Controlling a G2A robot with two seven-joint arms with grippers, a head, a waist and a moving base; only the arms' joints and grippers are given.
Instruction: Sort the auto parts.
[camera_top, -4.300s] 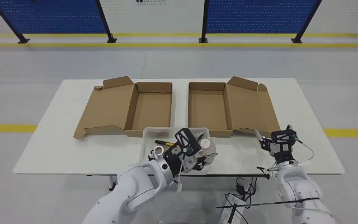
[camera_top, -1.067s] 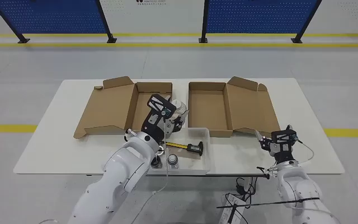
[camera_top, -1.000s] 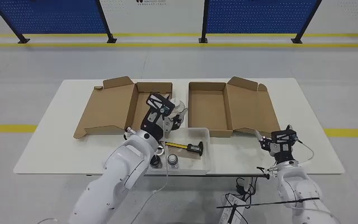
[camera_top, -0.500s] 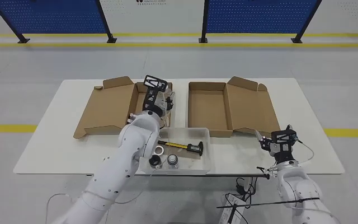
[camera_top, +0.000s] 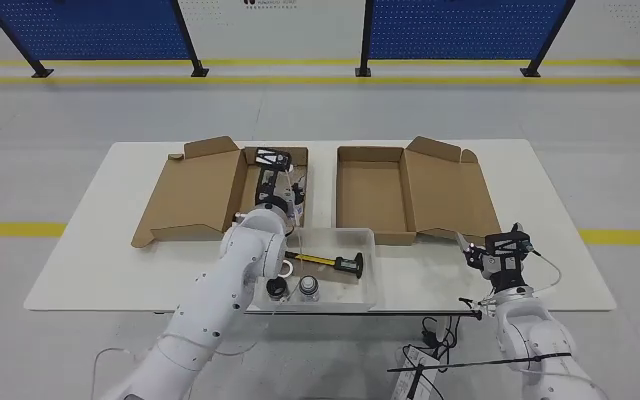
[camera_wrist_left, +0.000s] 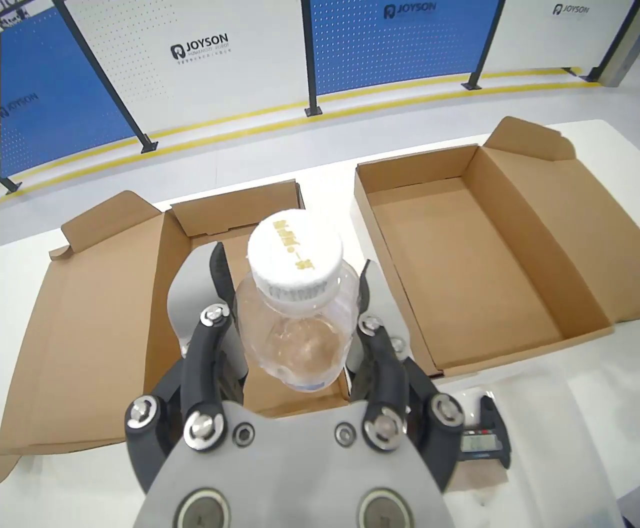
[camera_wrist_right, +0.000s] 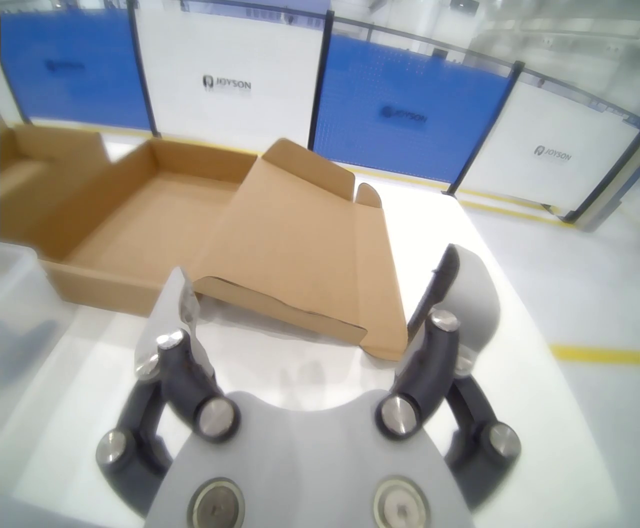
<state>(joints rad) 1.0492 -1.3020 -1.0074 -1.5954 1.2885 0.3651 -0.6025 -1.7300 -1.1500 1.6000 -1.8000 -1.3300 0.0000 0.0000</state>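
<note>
Jaws on the left arm are clamped on a clear white-capped bottle (camera_wrist_left: 292, 345) over the left cardboard box (camera_wrist_left: 95, 320); right jaws hang spread apart, nothing in them, above the worktop (camera_top: 530, 240) edge.

The white surface (camera_top: 90, 260) stands on a grey floor (camera_top: 320, 110). Beyond its far edge stand blue and white panels (camera_top: 450, 25) behind a yellow floor line (camera_top: 100, 79).
</note>
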